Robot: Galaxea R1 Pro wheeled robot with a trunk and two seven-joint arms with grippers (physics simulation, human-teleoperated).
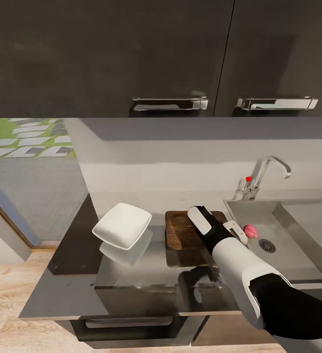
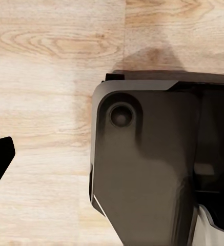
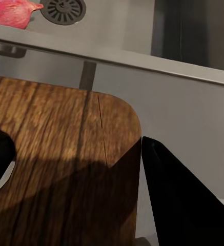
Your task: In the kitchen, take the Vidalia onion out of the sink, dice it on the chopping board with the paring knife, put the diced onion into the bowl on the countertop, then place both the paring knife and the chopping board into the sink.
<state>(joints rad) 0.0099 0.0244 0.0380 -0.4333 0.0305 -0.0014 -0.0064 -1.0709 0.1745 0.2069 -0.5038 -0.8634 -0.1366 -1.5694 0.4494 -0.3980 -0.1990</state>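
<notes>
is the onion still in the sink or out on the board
In the sink. The Vidalia onion lies on the floor of the sink beside the round drain, whole; the chopping board carries no onion.

The white-and-black right arm (image 1: pixel 239 260) lies across the dark brown wooden chopping board (image 1: pixel 180 230), hiding its right part. The small pinkish round onion (image 1: pixel 250 230) is just beside that arm in the head view and cut off by the picture's edge in the right wrist view (image 3: pixel 12 13). There the two dark fingers (image 3: pixel 183 205) run out of frame, so their spread cannot be judged. The pale grey sink (image 1: pixel 298 220) runs off the head view's right edge.
</notes>
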